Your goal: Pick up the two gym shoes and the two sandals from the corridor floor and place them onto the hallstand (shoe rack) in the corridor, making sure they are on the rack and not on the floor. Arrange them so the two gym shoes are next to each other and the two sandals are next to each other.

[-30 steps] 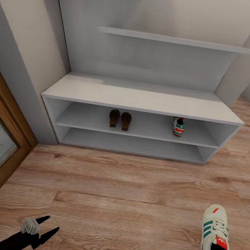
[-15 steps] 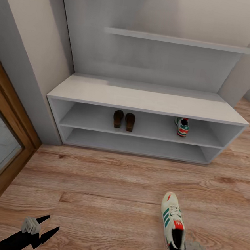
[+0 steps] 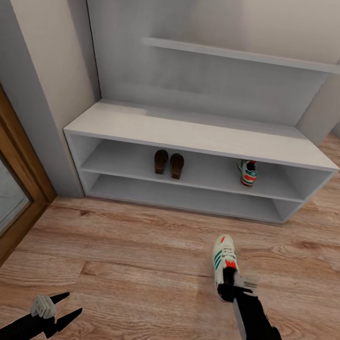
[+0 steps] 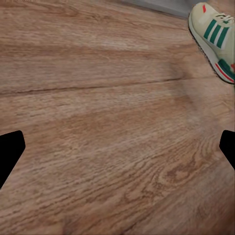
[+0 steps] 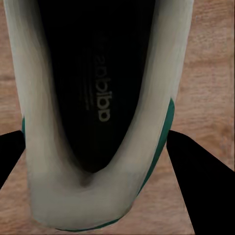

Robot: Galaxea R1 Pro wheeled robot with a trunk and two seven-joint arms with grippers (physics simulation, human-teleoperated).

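2 brown sandals (image 3: 168,164) sit side by side on the upper shelf of the hallstand (image 3: 202,136), and 1 gym shoe (image 3: 247,172) sits well apart from them on that shelf. The right fingers (image 3: 227,287) grip the heel of the other gym shoe (image 3: 223,262) above the corridor floor (image 3: 134,263). The left fingers (image 3: 56,313) are spread apart, holding nothing.

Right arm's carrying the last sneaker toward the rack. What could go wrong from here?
1. The right gripper holds the gym shoe only at its heel, so the toe may sag or slip out.
2. The shoe already on the upper open shelf sits near the target spot; a careless insert might knock it.
3. The opening under the bench top looks low, so the shoe or gripper may clip the edge.
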